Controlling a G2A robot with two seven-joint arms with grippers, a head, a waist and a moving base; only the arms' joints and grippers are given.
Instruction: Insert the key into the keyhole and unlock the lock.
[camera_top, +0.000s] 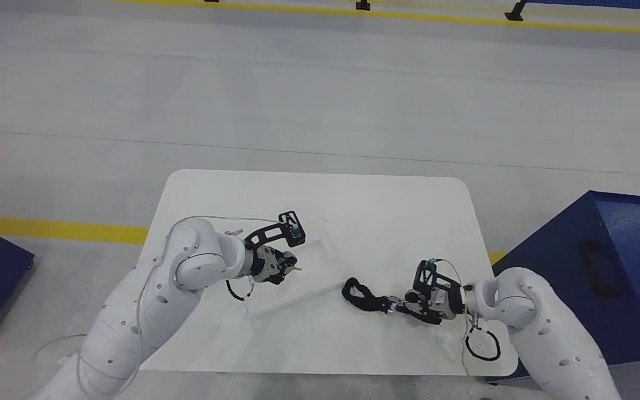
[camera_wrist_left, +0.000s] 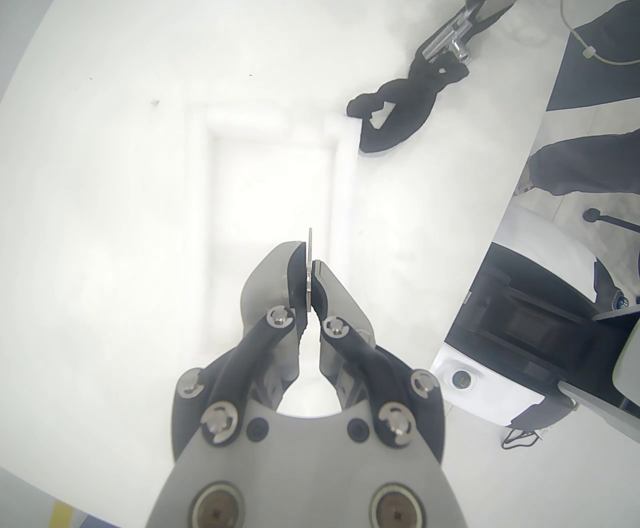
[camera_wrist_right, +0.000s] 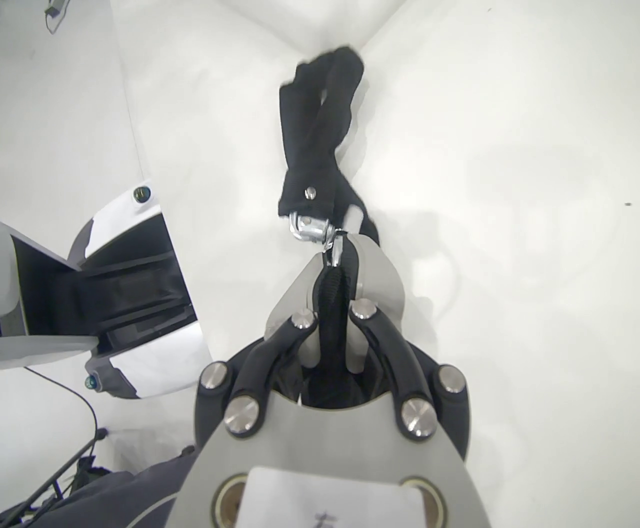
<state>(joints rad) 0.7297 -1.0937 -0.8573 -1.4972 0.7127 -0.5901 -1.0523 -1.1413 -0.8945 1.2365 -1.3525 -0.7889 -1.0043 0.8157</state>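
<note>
Left wrist: key (camera_wrist_left: 310, 244) half-hidden in pincer (camera_wrist_left: 310, 263)

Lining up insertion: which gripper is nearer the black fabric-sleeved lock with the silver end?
Right. The right gripper is clamped on the silver end of the black fabric-sleeved lock; the left gripper, holding the thin metal key, sits apart from it across the white table.

White round-cornered table (camera_top: 400, 205) on pale grey floor (camera_top: 300, 90) with yellow lines (camera_top: 70, 231), blue cabinet (camera_top: 612, 215) beside its right edge

White arms (camera_top: 200, 265), black linkages (camera_wrist_left: 245, 352), grey end effectors (camera_wrist_left: 310, 267), silver screws (camera_wrist_left: 218, 422)
</note>
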